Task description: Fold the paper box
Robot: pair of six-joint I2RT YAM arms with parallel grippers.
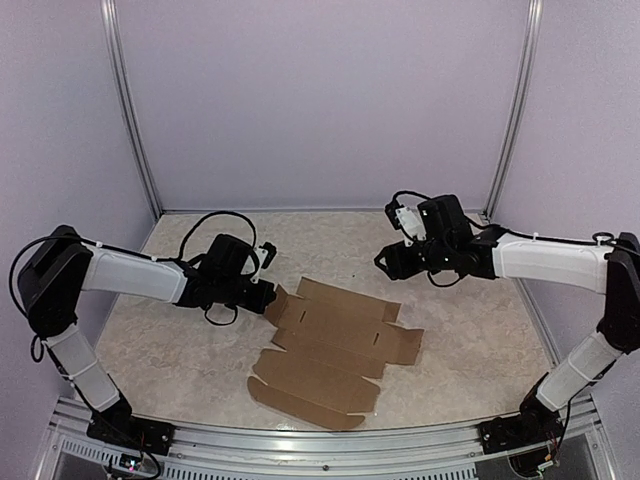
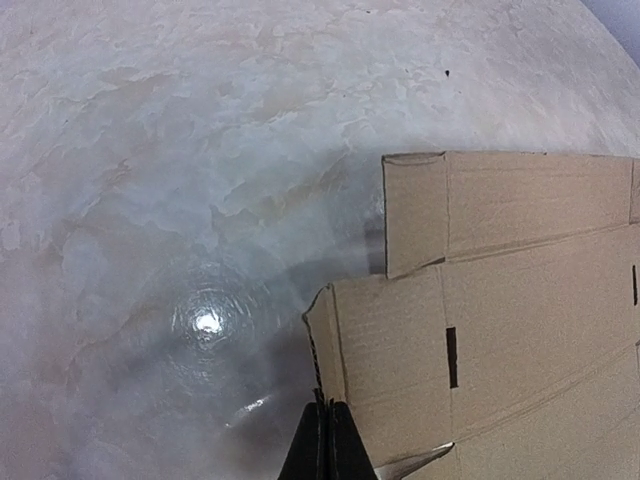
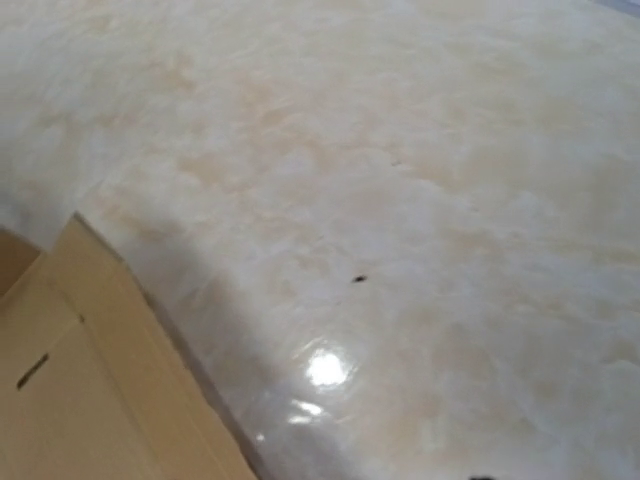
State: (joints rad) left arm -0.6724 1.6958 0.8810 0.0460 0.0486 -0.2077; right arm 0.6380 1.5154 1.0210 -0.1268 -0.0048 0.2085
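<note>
The paper box (image 1: 335, 345) is a flat brown die-cut sheet lying unfolded in the middle of the table. My left gripper (image 1: 268, 296) is at the sheet's left edge. In the left wrist view its black fingers (image 2: 325, 435) are pressed together on the thin edge of a small side flap (image 2: 325, 330) that stands up from the sheet (image 2: 500, 300). My right gripper (image 1: 383, 262) hovers above the bare table behind the sheet's right end, touching nothing. Its fingers do not show at the middle of the right wrist view, where only a corner of the sheet (image 3: 60, 380) appears at lower left.
The marbled tabletop (image 1: 180, 340) is ringed by lilac walls with metal corner posts (image 1: 135, 120). A metal rail (image 1: 330, 445) runs along the near edge between the arm bases. A small dark speck (image 3: 358, 278) lies on the surface.
</note>
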